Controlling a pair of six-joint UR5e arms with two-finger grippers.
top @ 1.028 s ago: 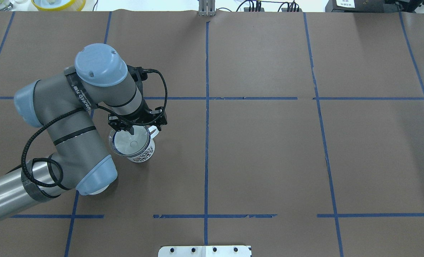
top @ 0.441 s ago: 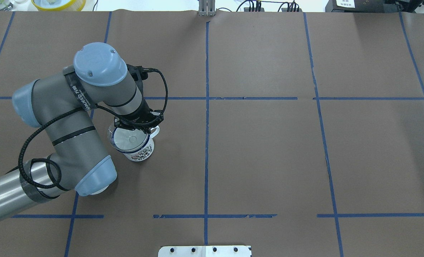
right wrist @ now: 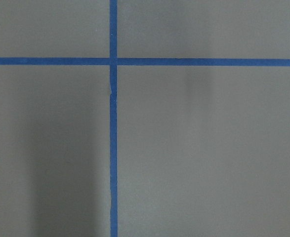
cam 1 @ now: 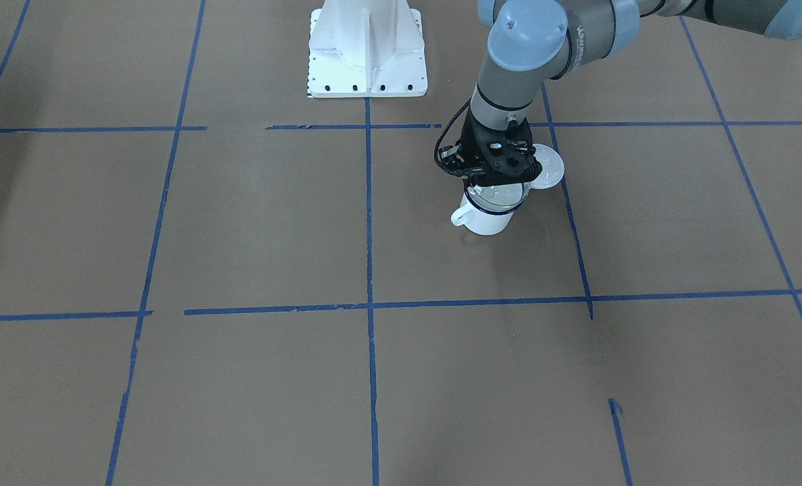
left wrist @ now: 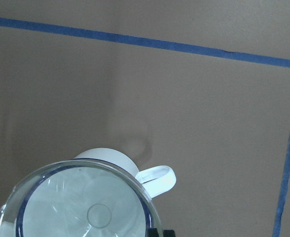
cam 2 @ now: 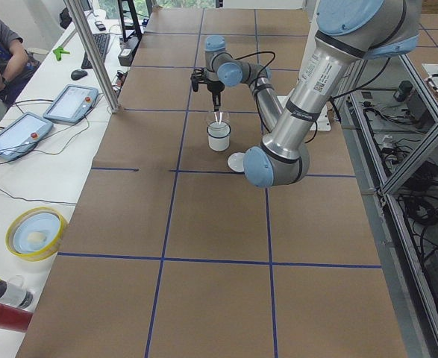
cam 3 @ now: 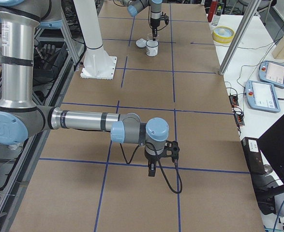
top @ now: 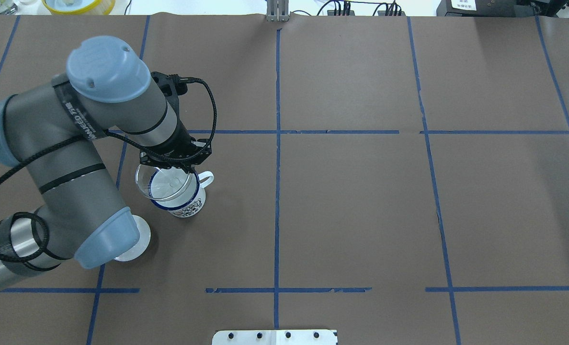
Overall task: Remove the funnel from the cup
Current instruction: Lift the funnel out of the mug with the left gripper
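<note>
Nearest my edge of the surface (top: 342, 201), over toward the left edge, the white lid (top: 132, 245) lies half under the left arm's elbow. Just beyond it the cup (top: 186, 201) stands upright where it stood a second ago, with its handle pointing toward the right edge.

The change is above the cup: the funnel (top: 162, 183) no longer sits square in its mouth. In the overhead view the funnel's rim has shifted toward the left edge and looks larger. From the left side it hangs above the cup with the spout pointing down at the mouth, so I judge it lifted. I cannot tell whether the spout's tip has cleared the blue rim.

At the funnel's far side is the left hand (top: 178, 165). Its fingers stood spread about the rim a second ago and are now pinched closed on it, carrying the funnel. The grasp has taken and the removal is under way. What is left is to raise the funnel free and set it down apart from the cup.

Near the right edge, the right hand (cam 3: 151, 170) hangs over the surface. It is open.
</note>
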